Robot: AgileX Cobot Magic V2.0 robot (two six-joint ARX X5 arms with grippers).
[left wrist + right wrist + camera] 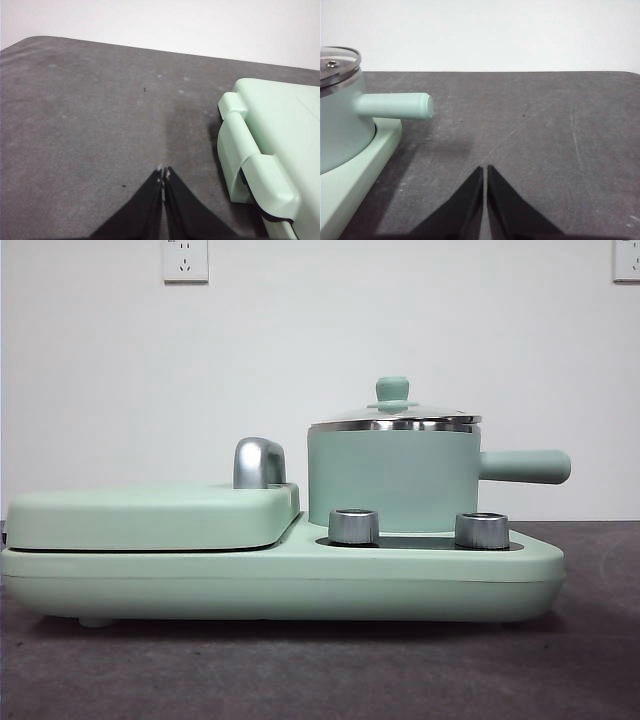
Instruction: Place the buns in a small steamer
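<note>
The small steamer (390, 475), a mint-green pot with a side handle and a lid with a green knob, stands closed on the right of a mint-green appliance base (280, 585). It also shows in the right wrist view (340, 120), its handle (395, 106) pointing out over the table. No buns show in any view. My left gripper (163, 172) is shut and empty above the grey table, beside the grill plate (280, 145). My right gripper (484, 170) is shut and empty above the table, apart from the pot's handle. Neither gripper shows in the front view.
The flat hinged grill plate (150, 515) with a chrome handle (258, 462) lies closed on the base's left. Two steel knobs (353, 526) stand in front of the pot. Grey table mat (320, 670) spreads around; a white wall with sockets (185, 260) stands behind.
</note>
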